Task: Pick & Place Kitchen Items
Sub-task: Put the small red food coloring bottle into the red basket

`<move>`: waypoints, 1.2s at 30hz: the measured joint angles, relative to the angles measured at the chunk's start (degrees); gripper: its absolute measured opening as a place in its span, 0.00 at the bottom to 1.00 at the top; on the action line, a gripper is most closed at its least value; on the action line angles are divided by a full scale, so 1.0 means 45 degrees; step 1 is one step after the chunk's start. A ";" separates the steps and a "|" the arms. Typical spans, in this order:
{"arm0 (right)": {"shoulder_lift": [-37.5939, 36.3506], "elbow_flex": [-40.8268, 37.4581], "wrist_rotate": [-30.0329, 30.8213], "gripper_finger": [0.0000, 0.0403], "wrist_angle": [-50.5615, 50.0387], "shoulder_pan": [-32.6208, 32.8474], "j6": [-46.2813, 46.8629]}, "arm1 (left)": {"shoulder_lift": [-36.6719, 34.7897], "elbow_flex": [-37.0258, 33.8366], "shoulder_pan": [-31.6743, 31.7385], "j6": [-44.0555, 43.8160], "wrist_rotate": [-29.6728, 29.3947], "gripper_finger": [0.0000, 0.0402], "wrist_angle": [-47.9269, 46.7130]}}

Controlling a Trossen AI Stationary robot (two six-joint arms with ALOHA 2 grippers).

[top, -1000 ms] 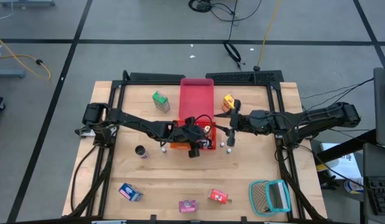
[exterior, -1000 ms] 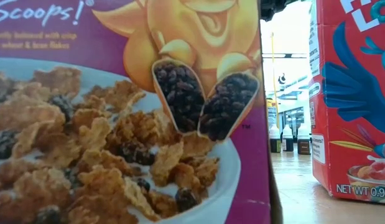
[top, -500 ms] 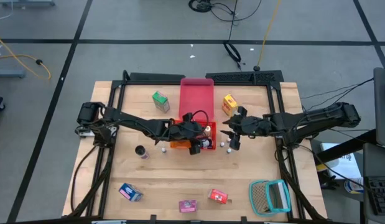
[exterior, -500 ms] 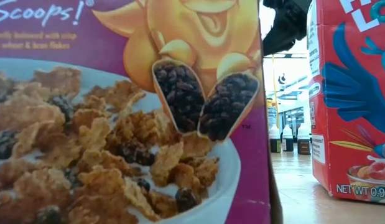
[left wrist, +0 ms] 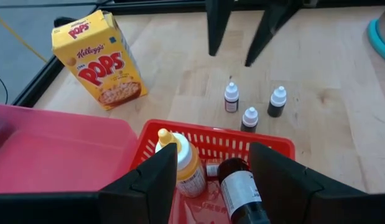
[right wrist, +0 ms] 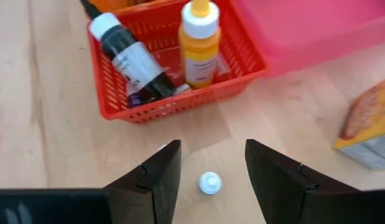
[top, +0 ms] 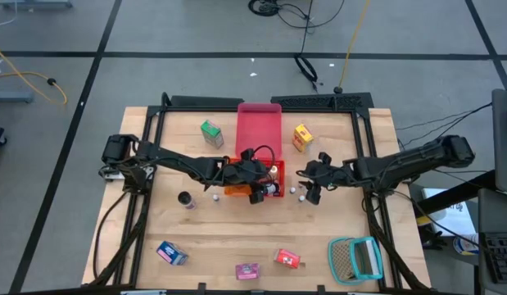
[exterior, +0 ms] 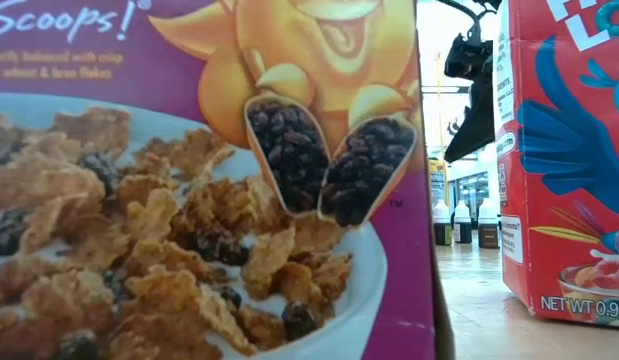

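1. Left gripper (top: 255, 193) over the red mesh basket (left wrist: 267, 144) at the table's (top: 220, 233) middle, fingers (left wrist: 152, 180) spread apart, nothing between them.
2. In that basket: a yellow bottle (left wrist: 180, 163) and a dark bottle (left wrist: 241, 190) with a white label, the yellow one upright, the dark one leaning beside it (a third small item under them, too hidden to name).
3. Right gripper (top: 310, 194) just right of the basket, above bare wood, fingers (right wrist: 153, 177) parted and empty; a small white-capped bottle (right wrist: 209, 183) on the table below the gap.
4. Three tiny white-capped bottles (left wrist: 249, 117) standing on the wood just right of the basket.
5. Pink tray (top: 259, 131) touching the basket's far side; yellow box (top: 301, 137) right of it, green box (top: 210, 133) left of it.
6. Dark round can (top: 185, 199) left of the basket, apart from it.
7. Along the near edge: blue box (top: 171, 252), pink box (top: 247, 270), red box (top: 287, 259); teal basket (top: 356, 258) at the near right corner.
8. Low view mostly blocked by two cereal boxes; dark arm part between them, probably the right arm.
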 joint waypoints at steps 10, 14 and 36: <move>-0.0002 -0.2158 0.0015 0.42 0.2902 0.0307 0.0884 | 0.0000 0.0000 0.0000 0.0000 0.0005 0.50 0.0005; -0.0002 -0.3055 0.0020 0.42 0.3973 0.0307 0.1003 | 0.0000 0.0000 0.0000 0.0000 0.0005 0.50 0.0005; 0.1718 -0.4091 0.0386 0.35 0.6806 0.0307 0.0938 | 0.0005 0.0005 0.0000 0.0010 0.0007 0.50 0.0049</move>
